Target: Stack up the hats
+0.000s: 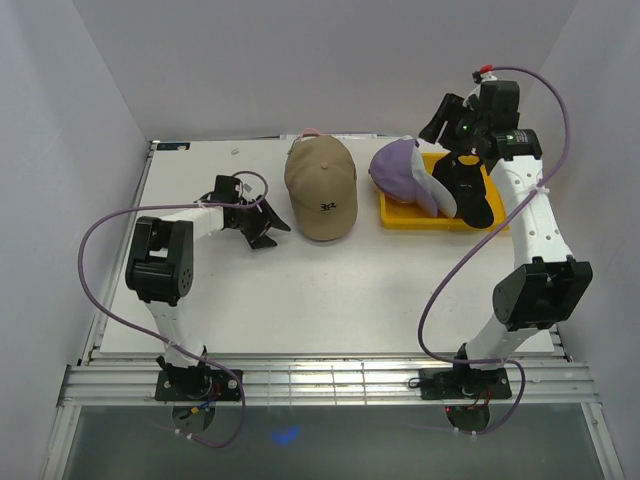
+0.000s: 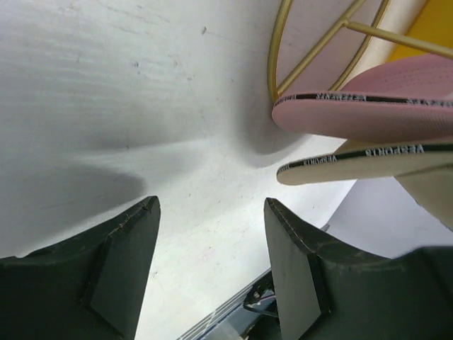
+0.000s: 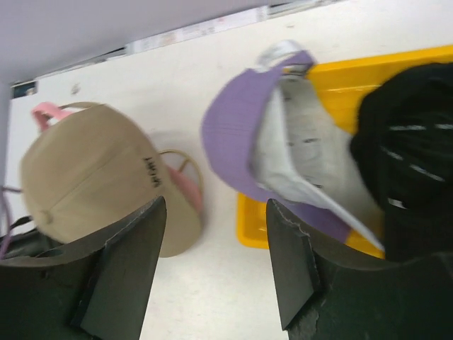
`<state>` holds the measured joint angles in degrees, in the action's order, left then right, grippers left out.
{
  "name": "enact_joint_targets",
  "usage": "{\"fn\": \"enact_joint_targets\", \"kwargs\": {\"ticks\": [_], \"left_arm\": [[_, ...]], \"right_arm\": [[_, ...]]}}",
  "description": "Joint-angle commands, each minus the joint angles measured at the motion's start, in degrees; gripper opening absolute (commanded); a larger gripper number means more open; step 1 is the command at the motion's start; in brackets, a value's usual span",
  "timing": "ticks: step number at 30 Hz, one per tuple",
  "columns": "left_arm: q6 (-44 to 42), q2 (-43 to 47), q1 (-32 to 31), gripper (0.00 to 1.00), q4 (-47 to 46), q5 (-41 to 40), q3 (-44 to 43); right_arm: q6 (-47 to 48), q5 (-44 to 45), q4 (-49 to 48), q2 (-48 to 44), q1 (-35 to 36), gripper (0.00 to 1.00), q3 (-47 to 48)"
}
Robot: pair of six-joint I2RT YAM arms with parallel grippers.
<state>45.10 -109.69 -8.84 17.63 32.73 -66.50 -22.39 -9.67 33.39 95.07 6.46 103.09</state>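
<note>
Seen from above, four caps are counted: a tan cap (image 1: 320, 190) is set over a pink cap (image 1: 312, 133) mid-table, a purple cap (image 1: 395, 165) is leaned on the left rim of the one tray (image 1: 405, 222), and a black cap (image 1: 472, 190) is lying in it. Bare table (image 1: 300, 300) is left along the near edge. The left gripper (image 1: 270, 226) is spread empty just beside the tan cap, and the right gripper (image 1: 442, 120) is held open above the tray. In the left wrist view, two brims are seen close together beside one stand (image 2: 283, 42). In the right wrist view, nothing is gripped.
</note>
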Motion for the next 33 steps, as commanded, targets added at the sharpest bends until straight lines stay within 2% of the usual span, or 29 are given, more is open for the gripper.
{"fn": "enact_joint_targets", "kwargs": {"ticks": [1, 5, 15, 26, 27, 33], "left_arm": [[-3.4, 7.3, 0.4, 0.7, 1.8, -1.3, 0.5], [-4.3, 11.6, 0.3, 0.71, 2.2, -0.5, 0.9], [-4.9, 22.6, 0.3, 0.7, 3.2, 2.8, 2.9], [-5.9, 26.7, 0.3, 0.7, 6.3, 4.0, 1.5], [-6.1, 26.8, 0.3, 0.7, 6.5, 4.0, 1.5], [-6.7, 26.9, 0.3, 0.7, 7.2, 3.9, 1.6]], "right_arm": [[5.9, 5.3, 7.0, -0.9, -4.8, 0.64, 1.9], [9.6, 8.1, 10.6, 2.5, -7.9, 0.62, 3.0], [13.0, 13.0, 17.4, 12.2, -7.8, 0.56, 9.1], [14.3, 17.8, 18.7, 18.4, -6.6, 0.55, 9.1], [14.3, 18.2, 19.3, 18.8, -6.5, 0.51, 9.2], [14.7, 23.0, 19.8, 20.3, -6.5, 0.4, 7.8]]}}
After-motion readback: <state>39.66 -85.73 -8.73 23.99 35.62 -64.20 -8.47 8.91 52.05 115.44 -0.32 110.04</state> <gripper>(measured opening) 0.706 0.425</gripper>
